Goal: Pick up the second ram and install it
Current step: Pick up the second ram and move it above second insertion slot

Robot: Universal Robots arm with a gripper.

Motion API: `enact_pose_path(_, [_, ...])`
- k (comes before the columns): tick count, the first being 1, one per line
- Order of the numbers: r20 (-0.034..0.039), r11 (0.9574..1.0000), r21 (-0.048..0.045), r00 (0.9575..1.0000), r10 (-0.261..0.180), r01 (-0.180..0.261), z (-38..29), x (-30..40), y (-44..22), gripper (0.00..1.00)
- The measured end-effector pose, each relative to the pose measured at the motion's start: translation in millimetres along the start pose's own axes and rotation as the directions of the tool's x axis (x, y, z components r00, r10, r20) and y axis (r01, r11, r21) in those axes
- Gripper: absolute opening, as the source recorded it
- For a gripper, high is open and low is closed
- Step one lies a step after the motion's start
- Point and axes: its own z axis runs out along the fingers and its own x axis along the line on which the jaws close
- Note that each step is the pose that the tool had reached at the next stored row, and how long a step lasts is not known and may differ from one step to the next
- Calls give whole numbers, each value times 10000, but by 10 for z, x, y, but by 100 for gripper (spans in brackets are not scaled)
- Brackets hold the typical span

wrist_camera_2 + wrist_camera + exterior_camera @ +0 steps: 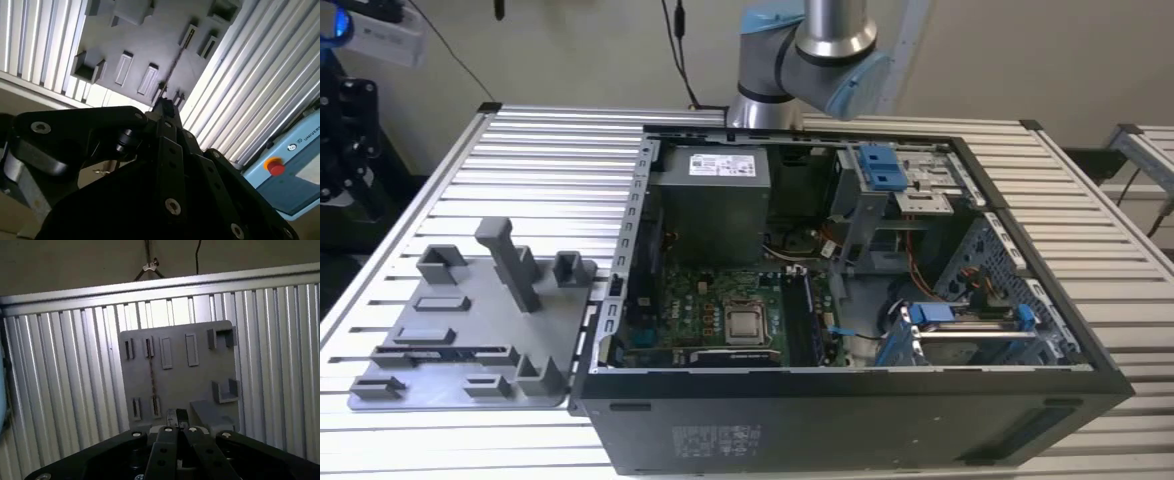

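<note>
Claw [176, 417] hangs well clear of the work, black fingertips pinched close together with nothing between them. In the first wrist view it looks down on the grey plastic holder plate [200, 375] with its upright blocks.

And there's the second ram [151, 372], the long, thin dark memory stick, seen edge-on as a slim line between the plate's slots. It is untouched and apart from the claw. In the exterior view the same stick sits low on the plate at the lower left, on the ribbed metal table [547, 160].

Centre frame, the black open computer case [854, 425] waits with its green motherboard [707, 310] exposed, and the grey-and-blue arm [807, 45] rises at the top edge.

By my reading it's early days: no pickup yet, so both the grasp and the install remain.
</note>
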Motion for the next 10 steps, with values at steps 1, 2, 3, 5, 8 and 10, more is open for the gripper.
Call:
enact_pose_path(1, [-2,9999,-5,9999,-153,153,3,-1,0,11])
enact_pose_path(2, [-5,9996,-10,9996,-292,292,6,-2,1,11])
enact_pose_path(3, [-7,9992,-14,9992,-398,398,8,-2,1,11])
enact_pose_path(5, [-12,9981,-22,9981,-611,611,10,-2,1,11])
enact_pose_path(8, [-12,9981,-22,9981,-614,614,10,-2,1,11])
enact_pose_path(10, [-12,9981,-22,9981,-614,614,11,-2,1,11])
